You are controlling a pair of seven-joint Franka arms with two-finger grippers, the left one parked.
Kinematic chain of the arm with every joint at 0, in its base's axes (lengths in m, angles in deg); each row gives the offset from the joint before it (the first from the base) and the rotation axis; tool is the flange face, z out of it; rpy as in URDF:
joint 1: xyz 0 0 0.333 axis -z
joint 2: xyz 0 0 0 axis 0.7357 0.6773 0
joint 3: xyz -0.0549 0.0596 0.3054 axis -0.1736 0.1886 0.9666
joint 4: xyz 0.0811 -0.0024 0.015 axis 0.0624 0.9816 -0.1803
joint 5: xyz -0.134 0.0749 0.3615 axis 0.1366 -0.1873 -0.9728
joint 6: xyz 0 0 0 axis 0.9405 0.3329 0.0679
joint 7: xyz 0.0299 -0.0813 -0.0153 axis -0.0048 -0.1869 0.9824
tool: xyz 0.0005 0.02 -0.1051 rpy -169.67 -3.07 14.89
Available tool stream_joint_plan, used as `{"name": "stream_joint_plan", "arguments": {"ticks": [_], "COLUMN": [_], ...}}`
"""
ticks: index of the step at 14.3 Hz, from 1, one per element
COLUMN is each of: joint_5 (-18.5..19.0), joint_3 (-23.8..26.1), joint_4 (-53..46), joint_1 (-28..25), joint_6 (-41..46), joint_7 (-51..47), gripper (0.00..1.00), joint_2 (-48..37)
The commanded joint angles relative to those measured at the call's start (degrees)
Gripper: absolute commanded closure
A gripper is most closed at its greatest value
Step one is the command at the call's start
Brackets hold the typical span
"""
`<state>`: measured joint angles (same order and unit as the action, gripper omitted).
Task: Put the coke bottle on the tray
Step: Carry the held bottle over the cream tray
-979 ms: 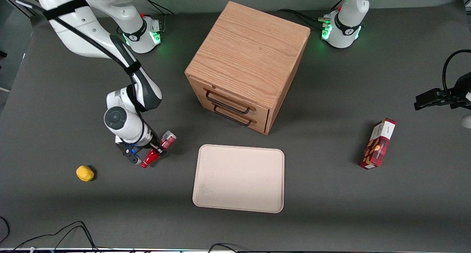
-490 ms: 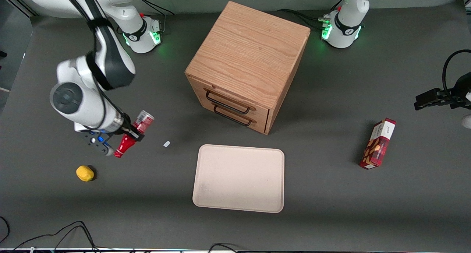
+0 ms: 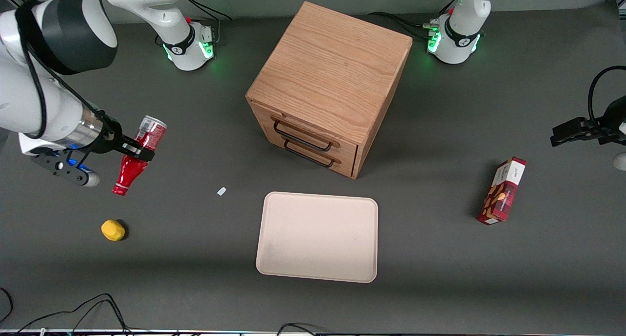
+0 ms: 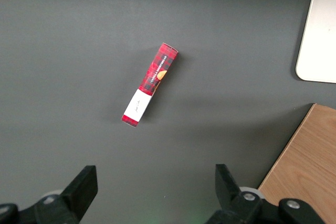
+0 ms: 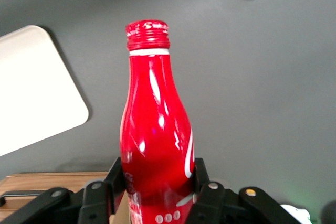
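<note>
My right gripper [image 3: 138, 153] is shut on the red coke bottle [image 3: 136, 156] and holds it tilted high above the table, cap toward the front camera, at the working arm's end. In the right wrist view the black fingers [image 5: 118, 174] press both sides of the bottle [image 5: 156, 129], whose red cap points away from the wrist. The beige tray [image 3: 318, 235] lies flat on the table in front of the wooden drawer cabinet, well off sideways from the bottle. A corner of the tray shows in the right wrist view [image 5: 37, 87].
A wooden two-drawer cabinet [image 3: 330, 81] stands mid-table. A yellow lemon-like object [image 3: 113, 230] lies nearer the front camera than the bottle. A small white scrap [image 3: 221, 191] lies between bottle and tray. A red snack box [image 3: 502, 190] lies toward the parked arm's end.
The gripper has lifted the bottle off the table and carried it upward and toward the working arm's end. A small white scrap shows where the bottle lay.
</note>
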<state>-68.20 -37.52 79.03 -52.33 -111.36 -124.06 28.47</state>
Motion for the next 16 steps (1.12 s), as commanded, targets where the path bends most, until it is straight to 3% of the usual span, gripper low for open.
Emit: {"name": "stream_joint_plan", "arguments": {"ticks": [1,4,6,12,16], "joint_5": [-0.24,0.2,-0.32,-0.5,-0.24], "joint_3": [0.46,-3.74,-6.82,-6.74,-6.74], "joint_4": [-16.0,-28.94,-30.56,-30.47,-30.47], "joint_1": [-1.79,-9.86,-14.79,-19.46,-20.34], "joint_6": [3.57,2.09,-4.56,-21.63,-26.57], "joint_7": [0.84,0.58,-0.65,-2.32,0.84], "gripper": [1.0,1.0,1.0,1.0,1.0], "joint_2": [14.98,28.61,33.38,44.28,48.16]}}
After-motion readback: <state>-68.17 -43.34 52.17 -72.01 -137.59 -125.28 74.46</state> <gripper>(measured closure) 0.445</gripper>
